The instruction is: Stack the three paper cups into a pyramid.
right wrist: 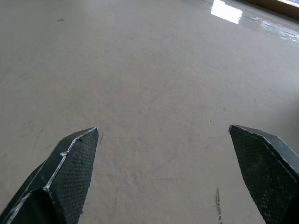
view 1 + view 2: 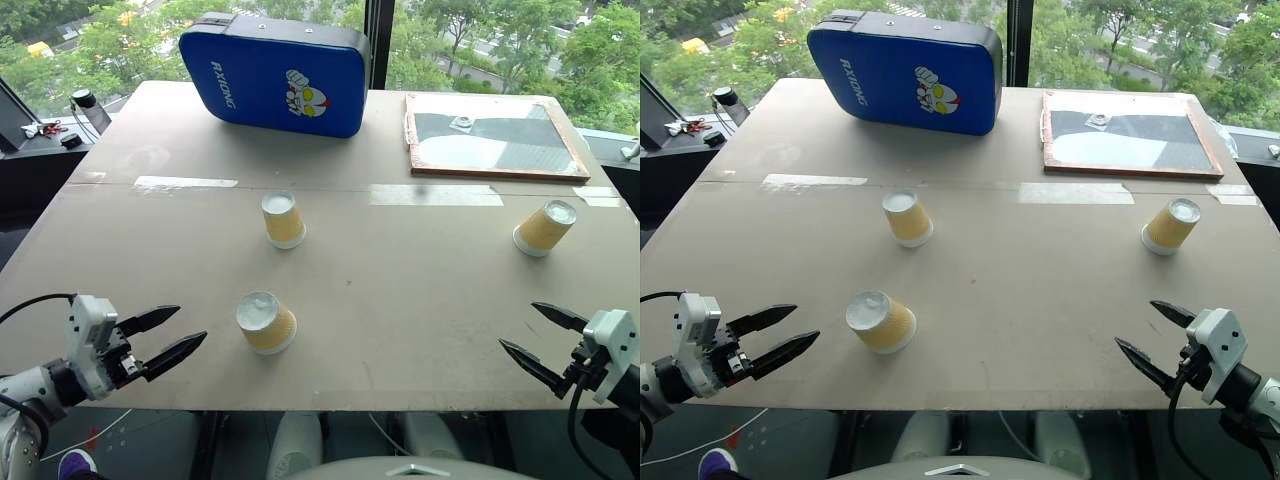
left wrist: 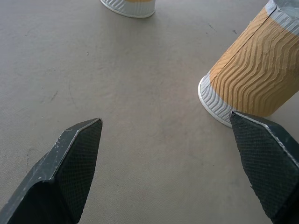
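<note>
The left gripper hangs at the near left edge of the table, its two black fingers spread wide apart and holding nothing; the right gripper mirrors it at the near right edge, fingers equally wide and empty. Nothing of the pyramid is built yet: all three paper cups stand apart, each upside down with its white base up.

The nearest cup sits just beyond the left gripper's tips, toward the table's middle; in the left wrist view its ribbed tan wall lies close beside one finger rather than between the two. That offset is the first risk, as I judge it: a straight advance would let a fingertip strike the wall and push or tip so light a cup instead of framing it. Closing hard would crush the paper.

Further back, the middle cup stands near the table's centre line, and the right-hand cup is well apart from both, beyond the right gripper. Base cups set too far apart would leave the top cup nothing to bridge; set while touching, a nudge to one could shift the other. The inverted bases are narrow, so an off-centre release may topple the top cup.

At the far edge lie a blue pad and a framed board, clear of the work
</note>
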